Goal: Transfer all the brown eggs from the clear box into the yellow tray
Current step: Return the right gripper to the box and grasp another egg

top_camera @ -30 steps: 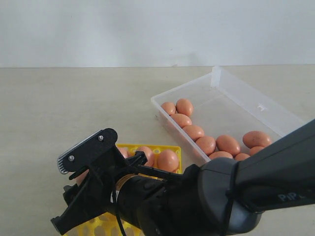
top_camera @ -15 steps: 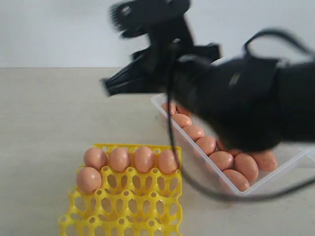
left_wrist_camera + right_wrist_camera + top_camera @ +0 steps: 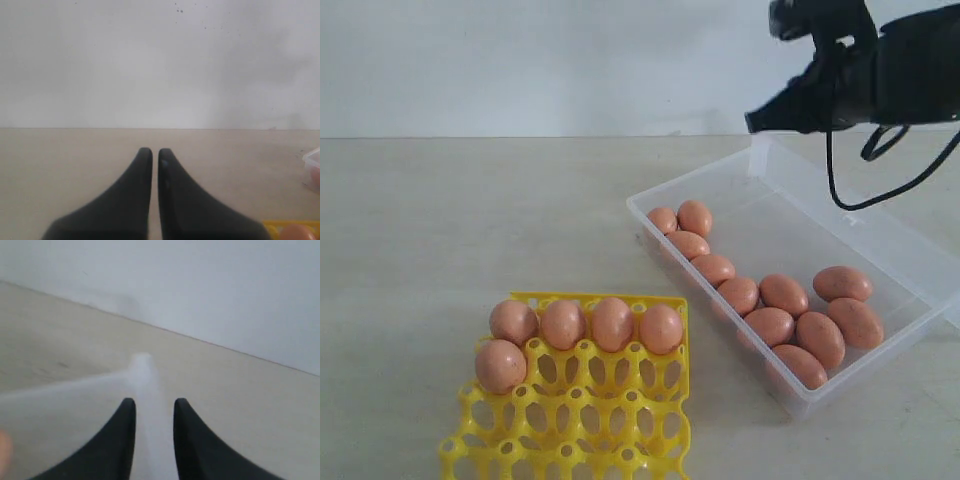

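A white wall point(image 3: 520, 60) stands behind a pale beige bench point(image 3: 470, 210). The clear box point(image 3: 880, 235) lies on the right of the bench and holds eleven brown eggs point(image 3: 783, 294), most of them along its near long wall; its right corner is cut off by the picture's edge. The yellow tray point(image 3: 610, 400) sits at front left, close beside the box, with five eggs: four across its far row and one at the left of the second row. Its near edge is cut off. The right hand point(image 3: 760, 118) hovers above the box's far corner, a black cable point(image 3: 840, 190) looping beneath it. Its fingers point(image 3: 125, 430) stand a little apart with nothing between them, and the box rim beyond is blurred. The left hand point(image 3: 151, 151) is drawn almost closed, only a thin slit showing, and it holds nothing; the exterior view does not show it.
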### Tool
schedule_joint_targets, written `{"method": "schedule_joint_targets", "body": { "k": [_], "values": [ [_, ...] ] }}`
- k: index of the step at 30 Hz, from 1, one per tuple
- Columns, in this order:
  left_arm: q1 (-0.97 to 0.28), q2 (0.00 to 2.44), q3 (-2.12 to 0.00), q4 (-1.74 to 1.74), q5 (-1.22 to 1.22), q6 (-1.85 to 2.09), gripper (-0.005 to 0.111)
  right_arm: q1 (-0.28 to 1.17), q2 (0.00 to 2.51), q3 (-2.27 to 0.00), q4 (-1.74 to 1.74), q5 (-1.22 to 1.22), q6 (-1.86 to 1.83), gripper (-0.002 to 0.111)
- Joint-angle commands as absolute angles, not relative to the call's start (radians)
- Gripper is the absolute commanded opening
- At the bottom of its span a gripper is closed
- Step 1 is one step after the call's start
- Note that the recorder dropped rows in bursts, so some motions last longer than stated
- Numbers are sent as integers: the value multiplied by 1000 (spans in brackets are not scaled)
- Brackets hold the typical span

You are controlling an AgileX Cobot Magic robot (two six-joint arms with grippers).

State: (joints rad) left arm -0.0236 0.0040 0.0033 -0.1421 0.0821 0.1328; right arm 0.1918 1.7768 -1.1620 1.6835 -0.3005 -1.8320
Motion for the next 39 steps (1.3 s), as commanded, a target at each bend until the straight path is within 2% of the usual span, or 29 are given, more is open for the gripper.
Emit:
{"method": "schedule_joint_targets", "body": {
  "k": [1,3,4,7,9,12,15,19,21,25,30,36,37,39],
  "values": [
    [-22,0,0,-146,75,126,4,165,1829,-1163,1561,-917,-1895,6],
    [-22,0,0,-146,75,126,4,135,1841,-1163,1411,-1112,-1775,0],
    [-22,0,0,-146,75,126,4,116,1842,-1163,1320,-1175,-1670,0],
    [-22,0,0,-146,75,126,4,77,1806,-1163,1088,-1221,-1252,0],
    [-22,0,0,-146,75,126,4,59,1760,-1163,954,-1150,-993,0],
    [-22,0,0,-146,75,126,4,14,1652,-1163,704,-814,-525,0],
    [-22,0,0,-146,75,126,4,-41,1574,-1163,120,-497,56,0],
    [-22,0,0,-146,75,126,4,7,1524,-1149,-1207,-229,854,0],
    [-22,0,0,-146,75,126,4,54,1531,-1114,-1722,-233,1220,0],
    [-22,0,0,-146,75,126,4,92,1628,-1098,-1744,-317,1341,0],
    [-22,0,0,-146,75,126,4,92,1783,-1098,-1744,-302,1811,0],
    [-22,0,0,-146,75,126,4,92,1953,-1153,-1744,-307,1774,0],
    [-22,0,0,-146,75,126,4,92,1974,-1169,-1744,-305,1768,2],
    [-22,0,0,-146,75,126,4,92,2004,-1195,-1744,-314,1771,12]
  ]
}}
